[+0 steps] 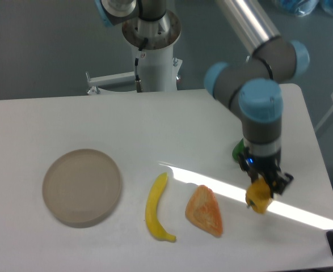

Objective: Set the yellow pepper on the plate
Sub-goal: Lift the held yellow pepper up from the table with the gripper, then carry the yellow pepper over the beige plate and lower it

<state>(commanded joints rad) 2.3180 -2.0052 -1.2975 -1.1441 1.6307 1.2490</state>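
The yellow pepper (258, 196) is small and yellow-orange, at the right of the white table, well above its surface. My gripper (266, 184) holds it from above and its fingers are shut on the pepper's top. The tan round plate (82, 187) lies flat at the left of the table, far from the gripper, with nothing on it.
A long yellow banana (156, 207) and an orange wedge-shaped slice (205, 211) lie between the plate and the pepper. A green object (237, 151) sits partly hidden behind the arm's wrist. The table's right edge is close to the gripper.
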